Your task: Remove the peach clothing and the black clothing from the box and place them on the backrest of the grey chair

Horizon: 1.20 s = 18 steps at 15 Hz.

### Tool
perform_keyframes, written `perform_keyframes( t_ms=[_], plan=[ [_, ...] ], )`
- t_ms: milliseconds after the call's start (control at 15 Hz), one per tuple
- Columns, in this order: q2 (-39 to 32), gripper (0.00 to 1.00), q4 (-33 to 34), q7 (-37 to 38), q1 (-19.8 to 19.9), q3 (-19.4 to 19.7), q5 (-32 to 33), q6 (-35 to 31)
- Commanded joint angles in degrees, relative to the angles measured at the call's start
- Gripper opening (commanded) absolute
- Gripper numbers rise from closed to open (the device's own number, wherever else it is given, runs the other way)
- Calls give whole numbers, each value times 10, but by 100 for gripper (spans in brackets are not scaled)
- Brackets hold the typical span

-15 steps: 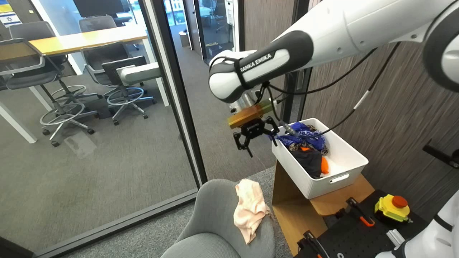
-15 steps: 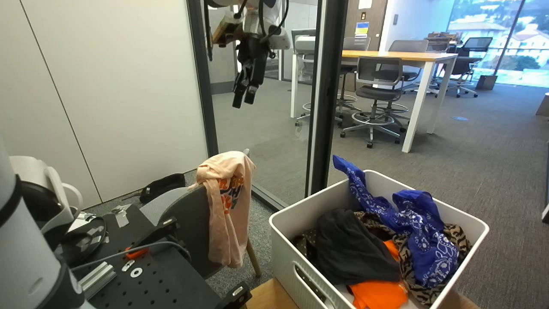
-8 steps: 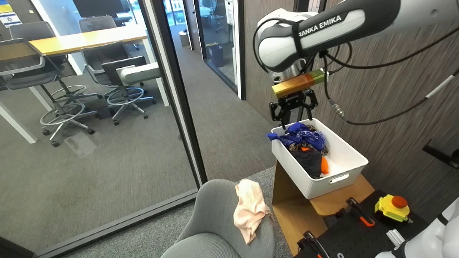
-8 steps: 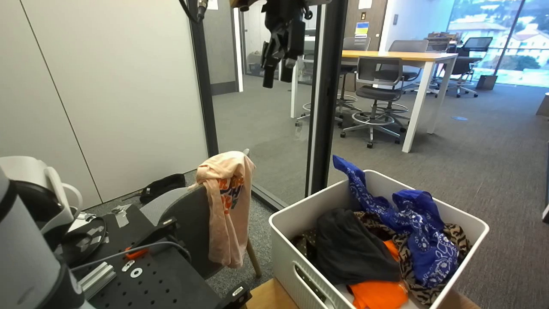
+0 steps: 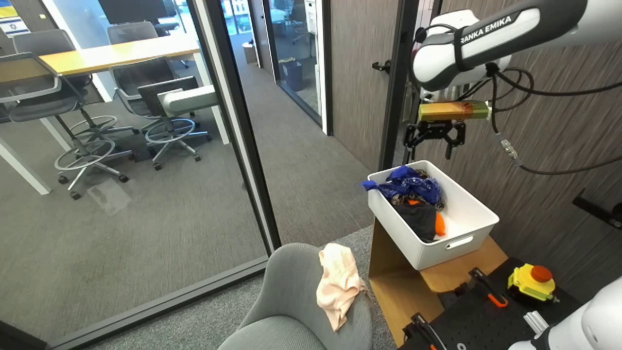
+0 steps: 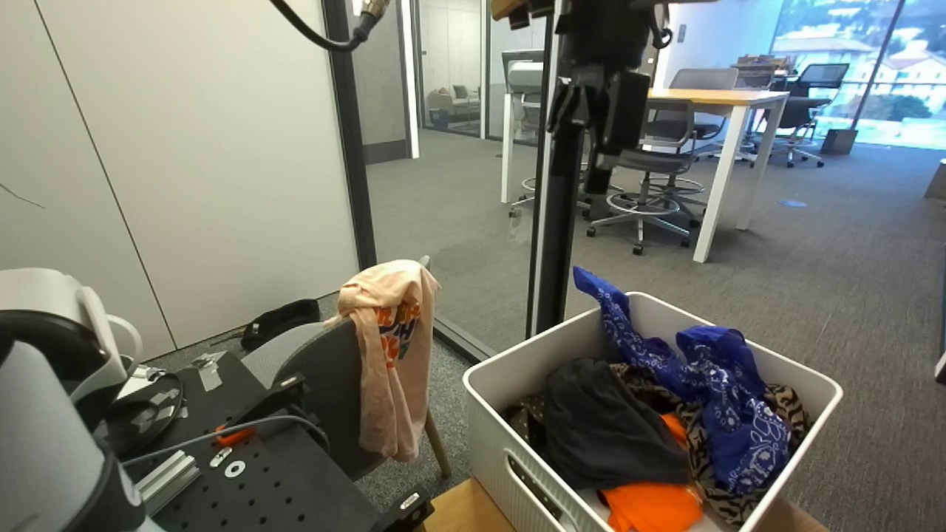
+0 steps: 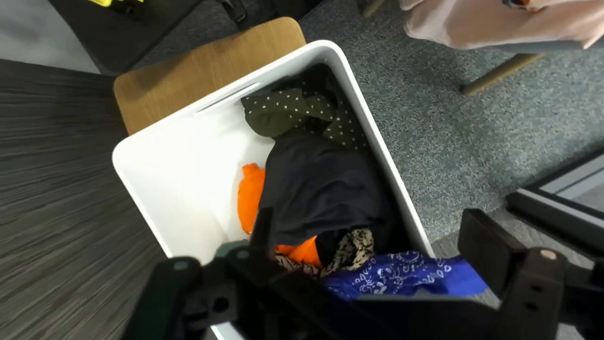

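Observation:
The peach clothing (image 5: 340, 284) is draped over the backrest of the grey chair (image 5: 290, 279), hanging down its outer side in an exterior view (image 6: 395, 362). Inside the white box (image 5: 406, 243) lies the black clothing (image 6: 602, 436), bunched up along the wall nearest the chair. My gripper (image 5: 431, 154) hangs high above the box's far end, apart from everything in it. In the wrist view the gripper (image 7: 377, 241) is spread wide with nothing between its fingers. The black clothing (image 7: 325, 184) shows just ahead of them, uncovered on top.
A blue bandana (image 6: 732, 414) lies over patterned cloth in the box, one end sticking over the rim. Orange cloth (image 6: 654, 506) and dotted dark cloth (image 7: 302, 111) are beside the black one. The box stands on a wooden stand (image 5: 461, 272) near a glass partition's dark post (image 6: 562, 185).
My gripper has swung from beside the box, on the chair's side, to above its far end, and has turned upright. It stayed open. The clothes, box and chair have not moved.

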<state>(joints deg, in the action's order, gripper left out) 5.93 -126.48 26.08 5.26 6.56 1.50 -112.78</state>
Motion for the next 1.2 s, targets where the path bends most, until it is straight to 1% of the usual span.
perform_keyframes(
  t_ms=[0, 200, 400, 600, 733, 867, 1133],
  plan=[
    [-23, 100, -26, -25, 30, 24, -70, -76],
    [-65, 100, -36, -39, 45, 38, -121, -130],
    [-116, 100, -38, -44, 51, 40, -164, -177],
    [-167, 100, -49, -39, 47, 35, -186, -246],
    [-203, 100, -51, -40, 46, 31, -200, -280],
    [-242, 100, -44, -43, 45, 25, -217, -304],
    [-311, 100, -27, -40, 47, 15, -232, -337]
  ],
)
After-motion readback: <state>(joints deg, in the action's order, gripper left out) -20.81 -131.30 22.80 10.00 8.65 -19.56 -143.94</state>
